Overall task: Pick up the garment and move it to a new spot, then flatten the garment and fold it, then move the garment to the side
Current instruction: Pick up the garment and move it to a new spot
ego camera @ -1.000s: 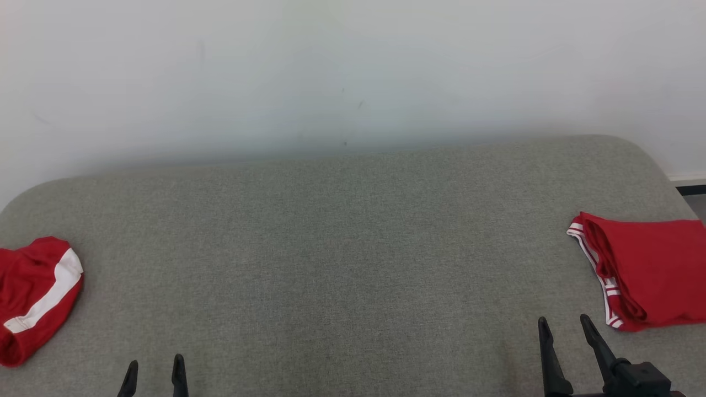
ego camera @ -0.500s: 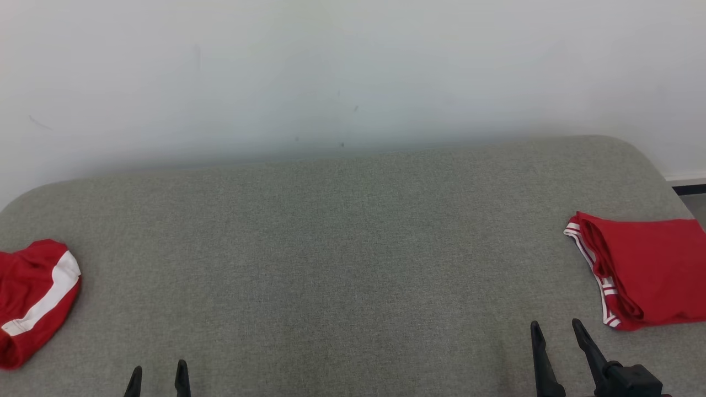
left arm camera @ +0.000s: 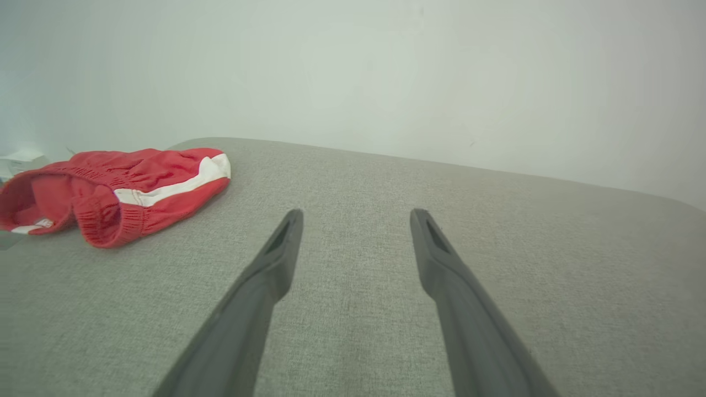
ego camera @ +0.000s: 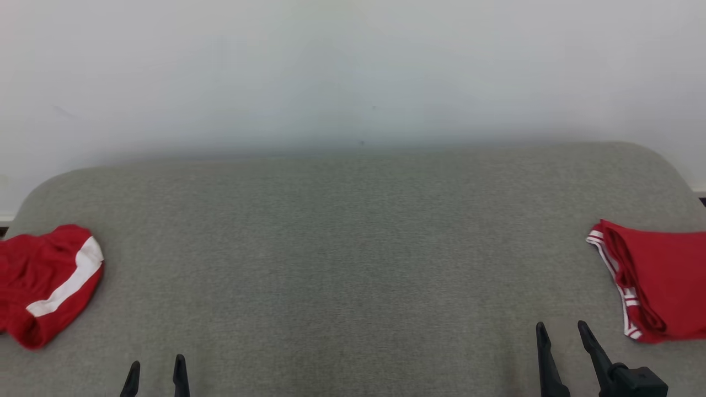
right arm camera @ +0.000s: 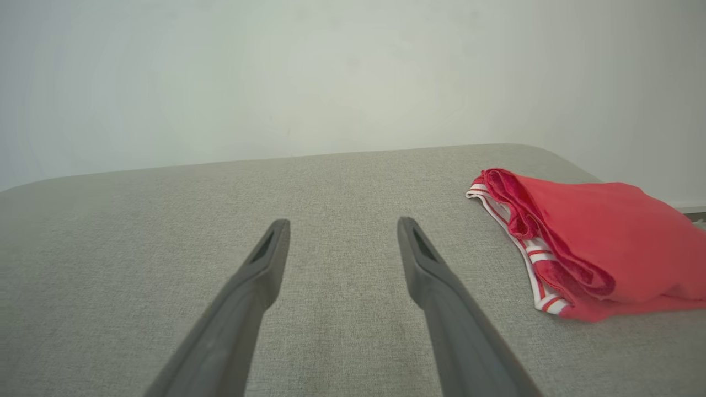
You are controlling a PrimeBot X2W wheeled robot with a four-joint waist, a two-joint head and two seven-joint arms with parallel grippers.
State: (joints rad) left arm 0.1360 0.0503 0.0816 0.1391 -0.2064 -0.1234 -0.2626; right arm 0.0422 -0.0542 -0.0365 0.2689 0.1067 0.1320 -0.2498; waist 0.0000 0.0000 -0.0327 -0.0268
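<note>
The left garment (ego camera: 47, 284), red with one white stripe, lies crumpled at the left end of the bench (ego camera: 353, 248), its waistband bunched and open toward the near side. From its condition it is judged to be the item awaiting pickup. The right garment (ego camera: 659, 286), red with striped white trim, lies folded at the right end, well apart from the first, and appears finished. The left pincer (ego camera: 156, 361) is at the near edge, fingers parted to a moderate gap and holding nothing. The right pincer (ego camera: 561, 325) is likewise parted and empty, near the right garment but not touching it. Possible faults: a grasp on a single fold would lift one layer only, and the cloth would trail or slip. A pinch taken too deep could snag the bench fabric. A sweep by the right arm could disturb the folded item. Count: two garments, two pincers, one bench, one wall (ego camera: 353, 66) behind.
</note>
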